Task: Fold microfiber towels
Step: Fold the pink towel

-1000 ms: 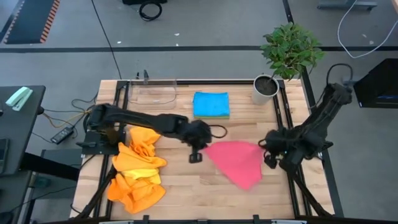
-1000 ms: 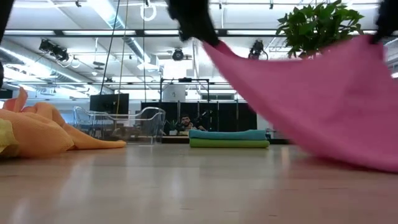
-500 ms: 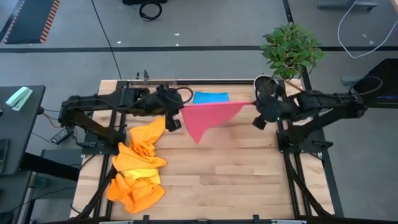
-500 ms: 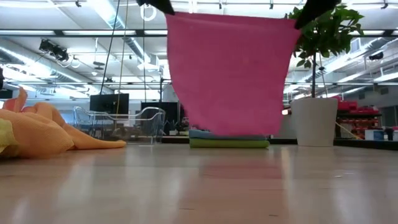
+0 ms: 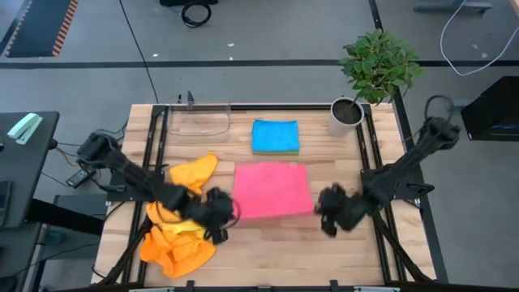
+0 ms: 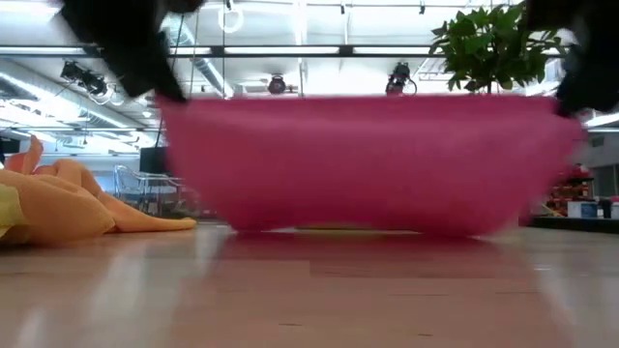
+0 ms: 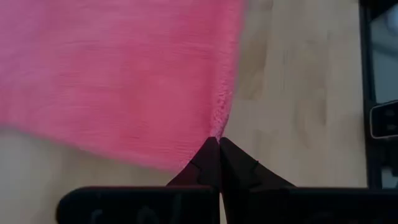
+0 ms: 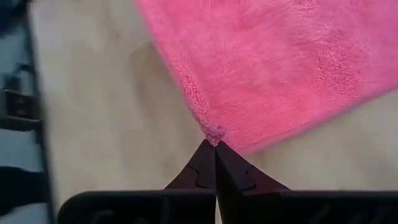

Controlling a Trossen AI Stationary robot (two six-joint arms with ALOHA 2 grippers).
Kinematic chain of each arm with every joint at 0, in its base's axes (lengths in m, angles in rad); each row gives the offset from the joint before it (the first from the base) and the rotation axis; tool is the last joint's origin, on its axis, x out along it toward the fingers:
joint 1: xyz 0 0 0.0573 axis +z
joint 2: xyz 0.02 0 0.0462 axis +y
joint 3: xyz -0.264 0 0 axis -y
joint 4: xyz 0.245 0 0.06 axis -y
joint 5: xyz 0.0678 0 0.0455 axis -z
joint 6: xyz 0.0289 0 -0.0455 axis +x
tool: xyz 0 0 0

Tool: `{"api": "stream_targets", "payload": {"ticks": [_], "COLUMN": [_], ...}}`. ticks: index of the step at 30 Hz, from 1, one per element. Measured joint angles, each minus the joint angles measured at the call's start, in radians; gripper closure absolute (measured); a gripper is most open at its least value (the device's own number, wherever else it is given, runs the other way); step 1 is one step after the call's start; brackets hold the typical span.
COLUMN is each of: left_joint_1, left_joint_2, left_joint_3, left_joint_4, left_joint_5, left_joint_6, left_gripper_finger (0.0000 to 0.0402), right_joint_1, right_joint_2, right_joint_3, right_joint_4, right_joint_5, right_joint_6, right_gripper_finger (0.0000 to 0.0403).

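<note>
I have both grippers pinched tight on the pink towel (image 5: 272,190). The left gripper (image 5: 219,217) sits at the lower middle-left of the high view, its fingers (image 7: 210,163) closed to a point on one near corner of the cloth. The right gripper (image 5: 328,212) sits at the lower middle-right, its fingers (image 8: 214,163) closed the same way on the other near corner. In each wrist view the corner of the cloth ends right at the fingertips, with bare counter (image 5: 268,251) beside it.

The pink towel is spread between the two grippers in the middle of the high view. In the low view it hangs from the two held corners and sags in the middle, its lower edge down at the counter.

By count: one pink towel in hand. One folded stack (image 5: 276,135) in the upper middle, blue on top with green under it. One loose heap of orange and yellow cloths (image 5: 178,227) at lower left, touching the left arm; I can't tell how many are in it. One clear tray (image 5: 199,120) and one potted plant (image 5: 375,73) along the upper edge.
</note>
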Motion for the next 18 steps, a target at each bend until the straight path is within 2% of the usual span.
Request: {"api": "stream_targets", "payload": {"ticks": [3,7,13,18], "left_joint_1": [-0.079,-0.132,-0.092,-0.040], "left_joint_2": [0.012,0.011,0.010,0.010], "left_joint_3": [-0.123,-0.183,-0.180,-0.180], "left_joint_4": [0.190,0.238,0.175,0.090], "left_joint_5": [-0.093,-0.126,-0.115,-0.089], "left_joint_6": [-0.182,-0.336,-0.335,-0.335], "left_gripper_finger": [0.0397,0.0397,0.0397,0.0397], "right_joint_1": [0.080,0.130,0.075,-0.036], "right_joint_2": [0.116,0.237,0.302,0.299], "right_joint_3": [-0.012,0.053,0.139,0.133], "right_joint_4": [0.105,0.114,-0.030,-0.071], "right_joint_5": [0.003,-0.024,-0.031,-0.018], "right_joint_6": [0.160,0.277,0.298,0.183], "right_gripper_finger": [0.0402,0.0402,0.0402,0.0402]}}
